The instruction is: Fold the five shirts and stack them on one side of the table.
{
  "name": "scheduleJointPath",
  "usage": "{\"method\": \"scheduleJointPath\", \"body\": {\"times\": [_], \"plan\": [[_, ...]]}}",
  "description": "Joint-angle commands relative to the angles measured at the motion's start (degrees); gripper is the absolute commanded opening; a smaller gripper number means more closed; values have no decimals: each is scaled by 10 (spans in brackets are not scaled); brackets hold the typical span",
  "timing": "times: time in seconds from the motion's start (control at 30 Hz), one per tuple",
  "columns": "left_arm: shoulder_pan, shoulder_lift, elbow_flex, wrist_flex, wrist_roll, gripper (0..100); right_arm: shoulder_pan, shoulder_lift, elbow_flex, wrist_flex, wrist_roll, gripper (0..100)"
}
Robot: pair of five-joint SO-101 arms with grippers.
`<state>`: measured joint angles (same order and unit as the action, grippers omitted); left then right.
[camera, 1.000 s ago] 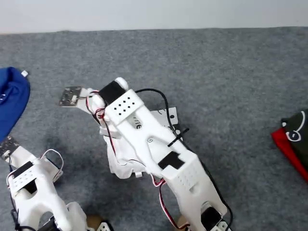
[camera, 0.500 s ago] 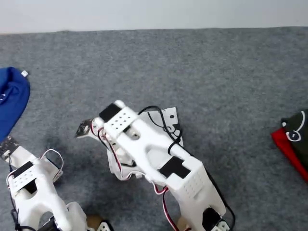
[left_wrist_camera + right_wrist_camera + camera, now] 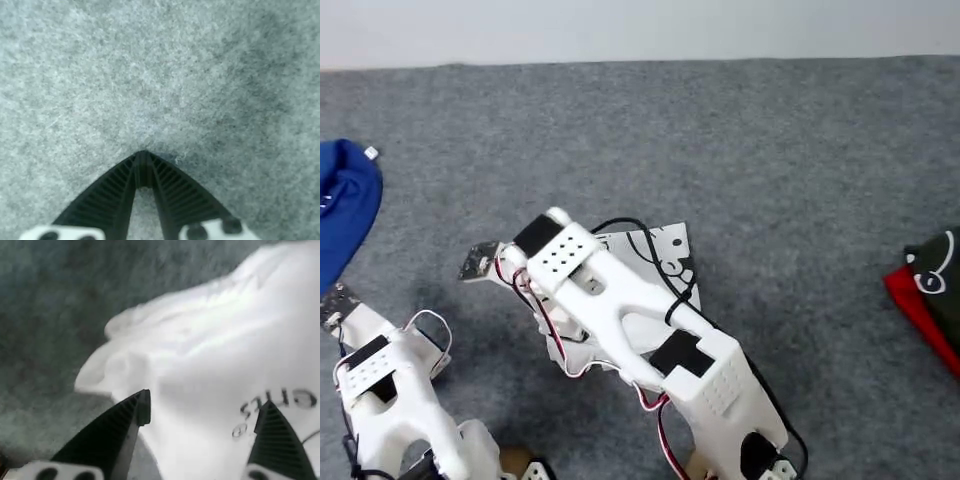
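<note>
A white shirt (image 3: 653, 243) with dark print lies crumpled on the grey carpet near the middle, mostly hidden under the right arm (image 3: 620, 300). In the right wrist view my right gripper (image 3: 205, 412) is open just above the white shirt (image 3: 210, 335), one finger near its rumpled edge and the other over the print, holding nothing. My left gripper (image 3: 143, 156) is shut with its tips close to bare carpet. The left arm (image 3: 375, 375) stands at the near left corner.
A blue shirt (image 3: 342, 205) lies at the left edge. A red and dark stack of shirts (image 3: 928, 290) lies at the right edge. Grey carpet (image 3: 770, 150) stretches bare across the far half.
The right arm has drawn its wrist back toward the near left, over the white shirt's left edge. The left arm has not moved.
</note>
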<state>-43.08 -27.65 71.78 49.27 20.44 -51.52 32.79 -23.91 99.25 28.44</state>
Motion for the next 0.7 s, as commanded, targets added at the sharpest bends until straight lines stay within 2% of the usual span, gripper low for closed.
{"method": "scheduleJointPath", "body": {"times": [0.0,0.4,0.67], "plan": [[-3,-1,12,4,4,4,-4,-54,-37,36,-4,339],[-3,-1,12,4,4,4,-16,-131,108,23,-6,339],[-3,-1,12,4,4,4,-16,-131,150,-52,-31,339]]}}
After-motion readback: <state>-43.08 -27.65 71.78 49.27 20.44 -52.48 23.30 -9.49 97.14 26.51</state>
